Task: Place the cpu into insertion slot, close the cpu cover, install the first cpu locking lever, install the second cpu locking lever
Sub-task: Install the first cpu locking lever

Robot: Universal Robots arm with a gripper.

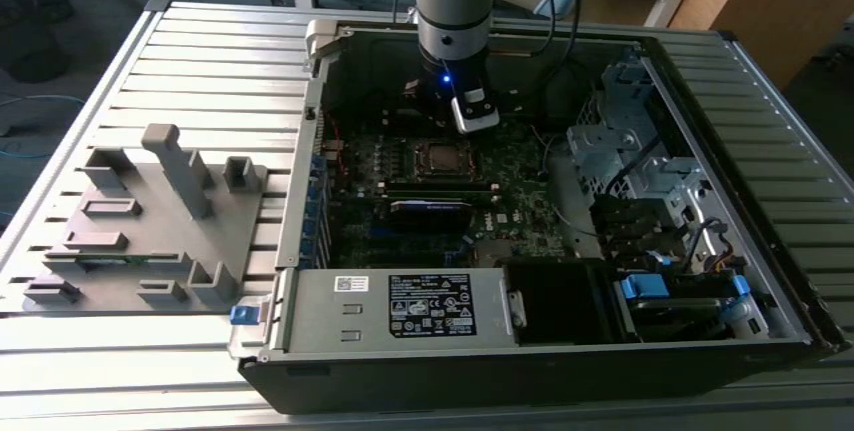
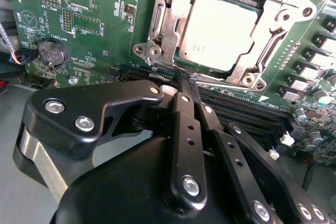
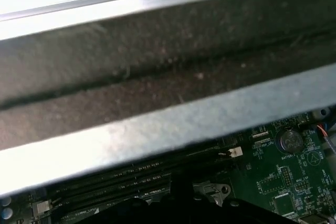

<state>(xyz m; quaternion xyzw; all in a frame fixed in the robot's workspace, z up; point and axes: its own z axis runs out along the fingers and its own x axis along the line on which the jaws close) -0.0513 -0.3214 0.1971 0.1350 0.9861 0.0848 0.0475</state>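
Silver cpu (image 2: 219, 32) lies just beyond the gripper (image 2: 184, 81)

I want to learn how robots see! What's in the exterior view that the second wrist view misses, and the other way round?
Exterior view: the whole computer case, the grey box with a label, the grey tray beside the case, and the arm reaching in.
Second wrist view: the round battery, the screws on the cover, and the shut pincer right by the cover's edge.
Both: the cpu sitting under its cover on the green board.
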